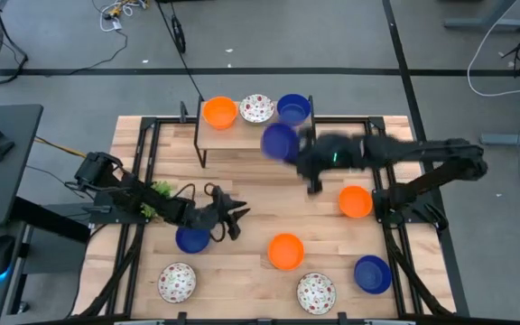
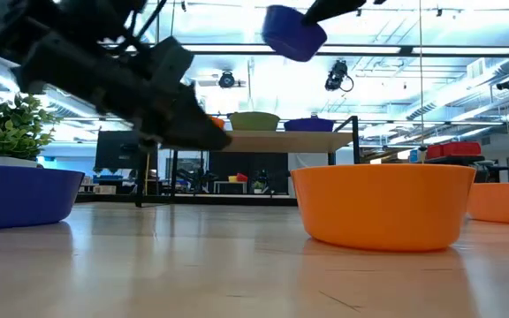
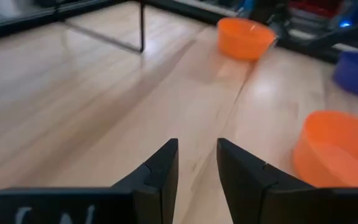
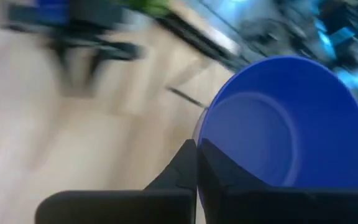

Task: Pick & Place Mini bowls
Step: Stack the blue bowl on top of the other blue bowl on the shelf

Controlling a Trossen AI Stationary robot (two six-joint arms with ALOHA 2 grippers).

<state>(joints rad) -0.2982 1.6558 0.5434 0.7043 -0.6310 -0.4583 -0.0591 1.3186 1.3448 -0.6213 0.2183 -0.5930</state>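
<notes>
right pincer clamped on blue bowl rim, held high above desk near shelf; left pincer parted, empty, low by another blue bowl

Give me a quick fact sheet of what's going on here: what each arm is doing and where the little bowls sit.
Right gripper: shut on the rim of a blue bowl, held in the air by the shelf
Left gripper: open, empty, low over the table
Shelf: orange, speckled and blue bowls in a row
Table: two orange, two blue, two speckled bowls
Plant: beside the left arm
</notes>
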